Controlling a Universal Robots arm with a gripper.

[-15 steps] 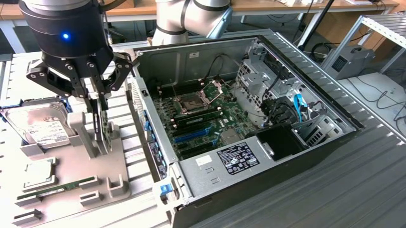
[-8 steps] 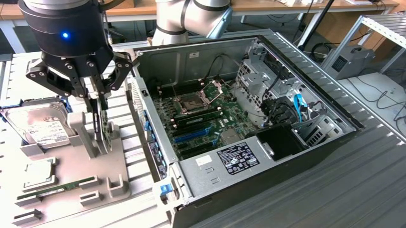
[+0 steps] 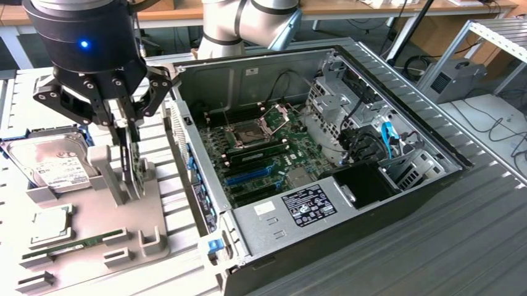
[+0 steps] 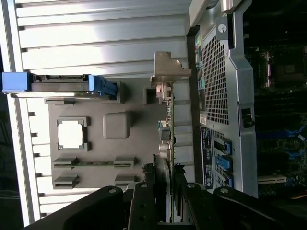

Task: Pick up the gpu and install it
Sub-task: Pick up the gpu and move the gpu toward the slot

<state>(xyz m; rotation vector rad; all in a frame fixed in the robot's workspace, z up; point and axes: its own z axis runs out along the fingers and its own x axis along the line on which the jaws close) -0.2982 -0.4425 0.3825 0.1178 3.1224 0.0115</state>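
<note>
Beside the open black-and-grey metal computer case (image 3: pixel 239 74), on the grey moulded holder tray (image 3: pixel 152 213) lying on the ribbed metal bench (image 3: pixel 461 246), the gpu (image 3: pixel 132 176), a flat dark expansion card with a green circuit board and a silver metal end bracket, is stood on edge in its slot. It is straddled by the black claw (image 3: pixel 123 151), which is drawn in narrow, with a finger seemingly pressed on each face. For a clean pick-up, the card is best gripped squarely and drawn straight up out of the slot, so that it is not twisted against the holder; since the grip is set away from the bracket end, sagging there is to be guarded against.
</note>
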